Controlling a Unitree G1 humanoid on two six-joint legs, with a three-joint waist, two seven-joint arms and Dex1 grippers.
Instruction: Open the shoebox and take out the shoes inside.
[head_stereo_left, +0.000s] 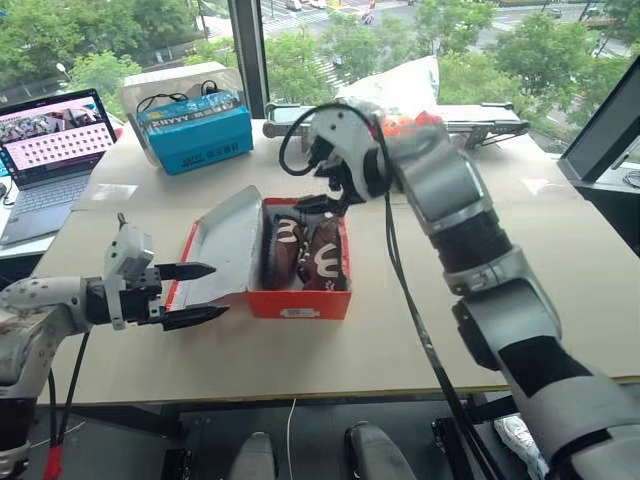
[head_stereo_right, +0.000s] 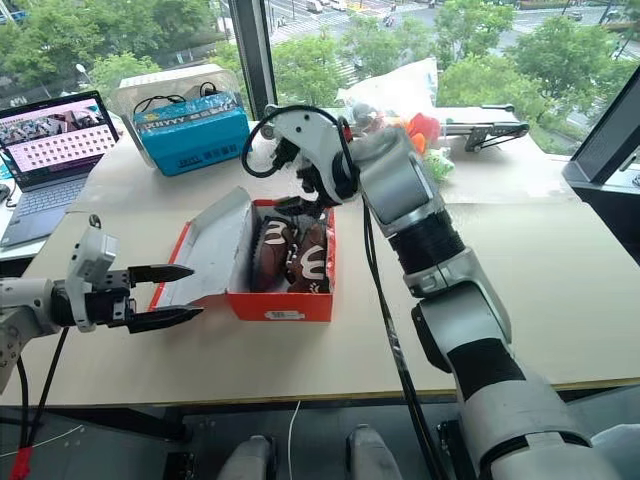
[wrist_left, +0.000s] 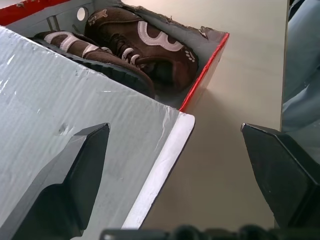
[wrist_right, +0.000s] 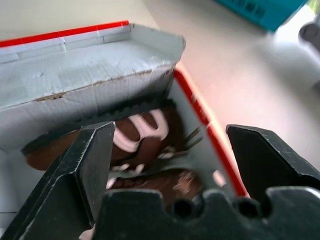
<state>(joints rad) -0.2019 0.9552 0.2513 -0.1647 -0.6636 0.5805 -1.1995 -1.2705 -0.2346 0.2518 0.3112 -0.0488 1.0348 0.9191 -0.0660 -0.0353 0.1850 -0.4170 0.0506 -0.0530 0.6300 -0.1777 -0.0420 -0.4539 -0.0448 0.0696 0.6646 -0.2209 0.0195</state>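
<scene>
Nearest to us, the right arm sweeps up across the wide pale wooden table, and its right gripper hangs just over the far end of the red rectangular cardboard shoebox, black fingers spread wide with nothing between them. That shoebox sits mid-table with its hinged grey-white lid thrown back to the robot's left and leaning up at a slant. Inside lie the pair of small dark-brown shoes with pale trim, side by side and filling the box, the right wrist view looking at a slant down on them between the parted fingers. Over on the left, the left gripper is level beside the lid's outer edge, jaws apart and empty; in the left wrist view one fingertip shows over the lid's inner face, though contact is hard to call. At the far side stand a teal cardboard box and an open laptop, well apart from the shoebox.
</scene>
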